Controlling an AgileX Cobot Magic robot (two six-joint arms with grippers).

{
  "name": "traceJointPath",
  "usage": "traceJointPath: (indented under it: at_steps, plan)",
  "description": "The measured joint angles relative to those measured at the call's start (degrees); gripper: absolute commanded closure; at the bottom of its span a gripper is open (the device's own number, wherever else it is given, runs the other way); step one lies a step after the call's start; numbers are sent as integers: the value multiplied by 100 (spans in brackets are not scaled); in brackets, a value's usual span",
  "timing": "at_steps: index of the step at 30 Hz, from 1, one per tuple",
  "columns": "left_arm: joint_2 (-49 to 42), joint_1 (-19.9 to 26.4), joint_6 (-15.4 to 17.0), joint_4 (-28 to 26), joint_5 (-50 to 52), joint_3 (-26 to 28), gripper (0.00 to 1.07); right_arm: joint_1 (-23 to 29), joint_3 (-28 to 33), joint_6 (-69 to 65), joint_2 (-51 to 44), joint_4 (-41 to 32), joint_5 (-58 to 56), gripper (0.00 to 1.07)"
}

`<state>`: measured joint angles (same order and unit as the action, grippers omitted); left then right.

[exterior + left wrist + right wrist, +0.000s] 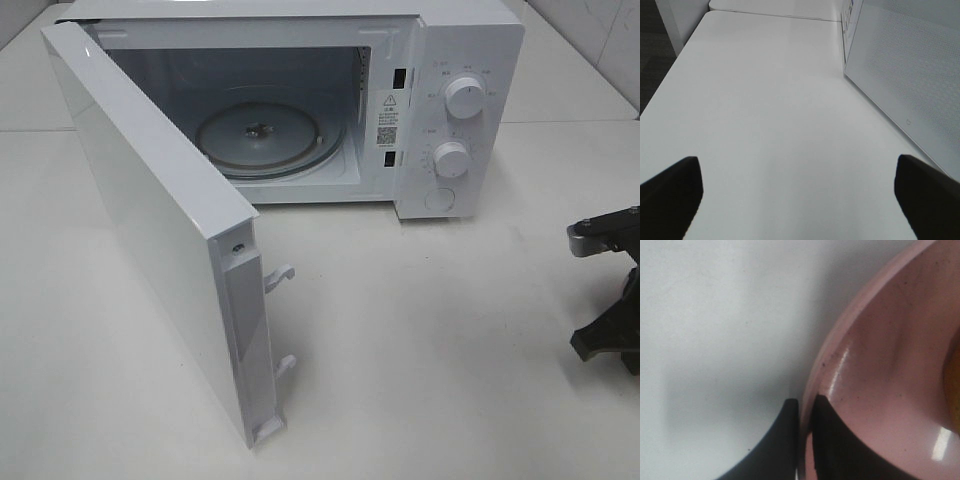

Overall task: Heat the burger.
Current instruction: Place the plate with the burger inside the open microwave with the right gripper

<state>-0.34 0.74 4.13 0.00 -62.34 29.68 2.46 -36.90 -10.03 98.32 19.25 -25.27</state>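
Right wrist view: right end effector [806, 402] is pinched shut on the rim of the pink plate [875, 340], one finger outside the lip, the other inside. Edge grip prob. b/c the plate is too flat & wide to take otherwise, and it leaves the fingers clear of the food. Burger [955, 385] shows only as a golden sliver at the frame edge, seemingly on the plate, apart from the fingers; can't tell more. Exterior high view: plate & burger are out of frame. Microwave [470, 60] has its door [140, 230] swung wide open and the glass turntable [270, 140] bare, so the cavity looks ready to load. Left wrist view: left end effector [797, 172] is spread wide, holding nothing, over the bench [765, 100] beside the door's outer face, out of the loading path I'd guess. Next, as I read it: lift plate by the rim, carry into the cavity. Risk: a one-sided rim pinch may let the plate tilt.
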Motion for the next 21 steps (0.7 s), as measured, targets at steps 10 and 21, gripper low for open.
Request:
traceJointPath:
  at_steps: [10, 21]
  plan:
    - [0, 0, 0, 0, 0, 0, 10, 189, 0, -791, 0, 544, -223, 107]
    - [0, 0, 0, 0, 0, 0, 10, 544, 0, -1484, 11, 985, -561, 107]
